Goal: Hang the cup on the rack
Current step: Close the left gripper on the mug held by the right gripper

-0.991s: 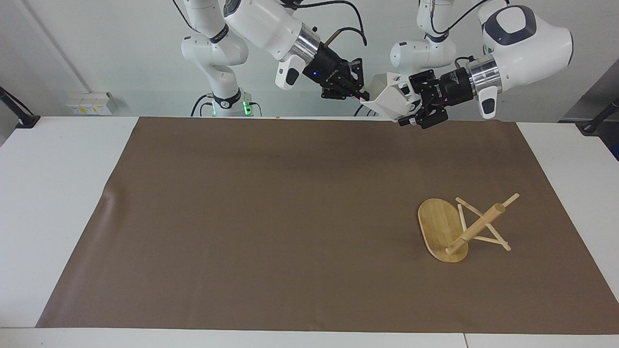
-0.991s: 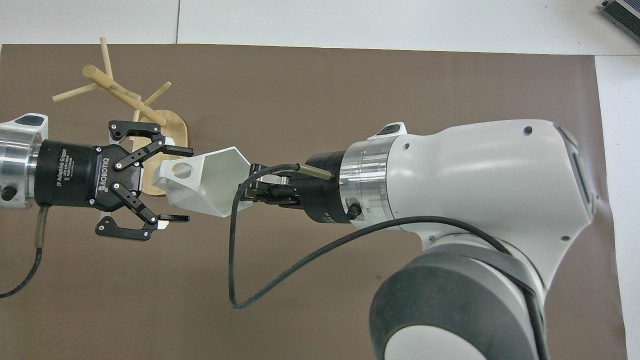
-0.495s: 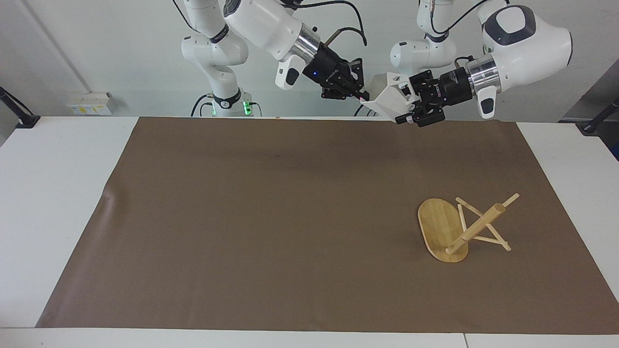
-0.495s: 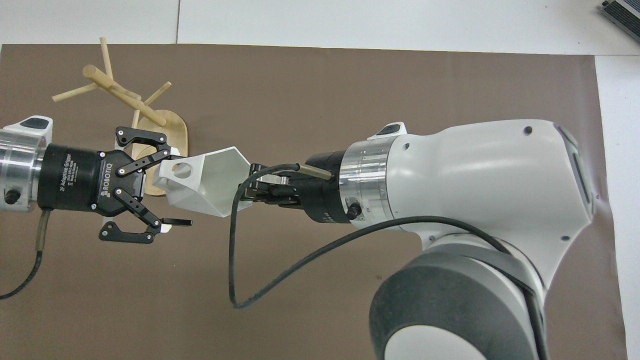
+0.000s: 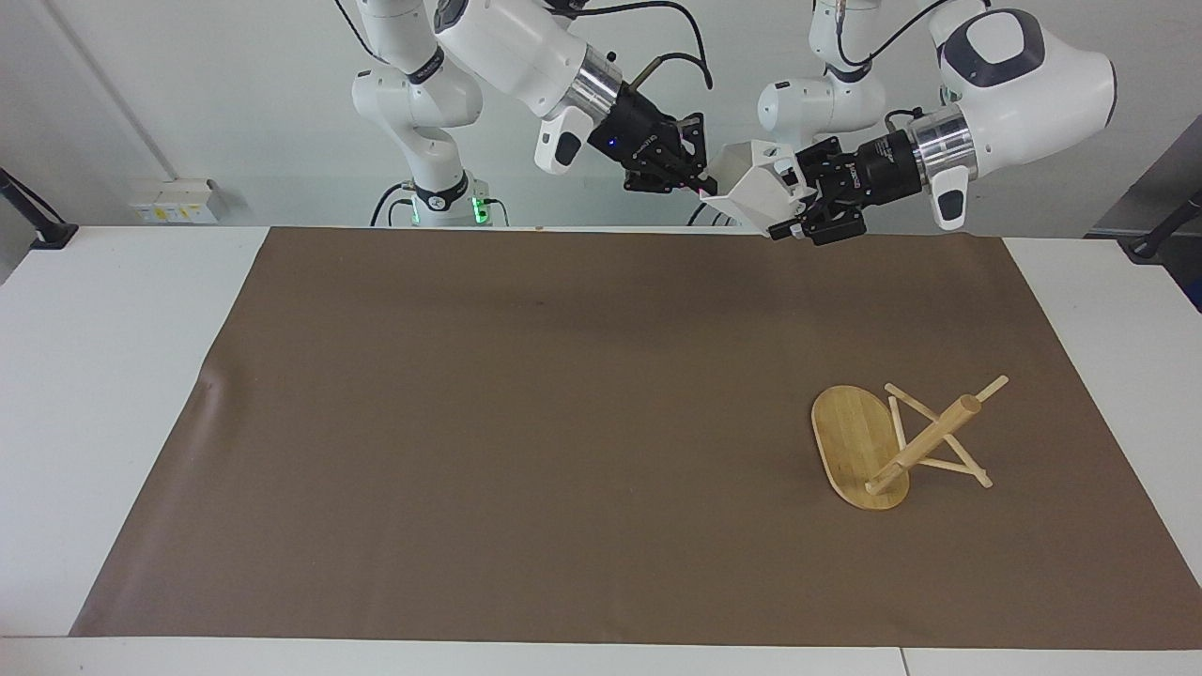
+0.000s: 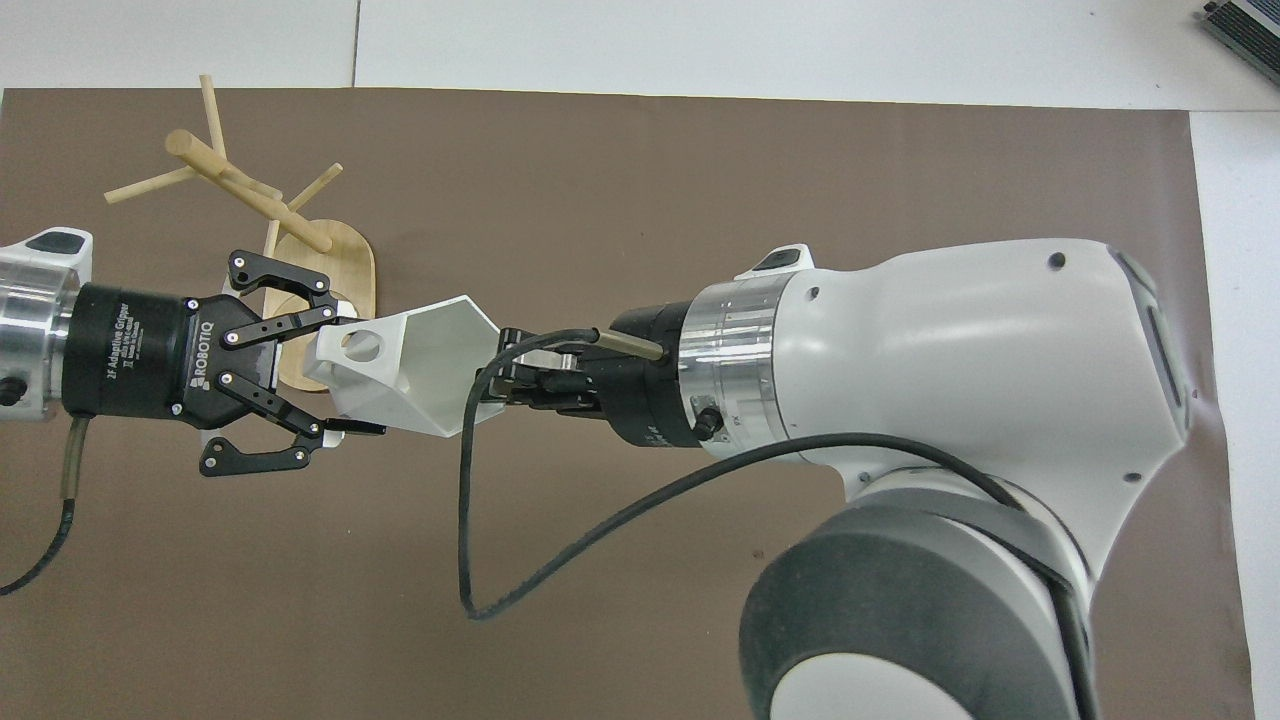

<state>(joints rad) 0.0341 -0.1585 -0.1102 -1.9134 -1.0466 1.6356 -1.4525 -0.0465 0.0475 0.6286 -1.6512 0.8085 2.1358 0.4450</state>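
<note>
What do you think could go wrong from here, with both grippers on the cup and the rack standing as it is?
1. The right gripper and left gripper both clamp the cup in mid-air; if either pulls away before the other lets go, the cup may twist or drop.
2. The rack stands upright on the brown mat, its pegs thin, so the cup's handle hole probably cannot be threaded onto a peg unless the two are lined up.

Robot lab, two arms (image 5: 507, 42), brown mat (image 5: 526, 422)

We see two glossy white Franka arms with grey joint caps, silver wrist rings, black linkage grippers, the left gripper (image 6: 335, 375) marked ROBOTIQ, the right gripper (image 6: 497, 378) trailing black cable.
</note>
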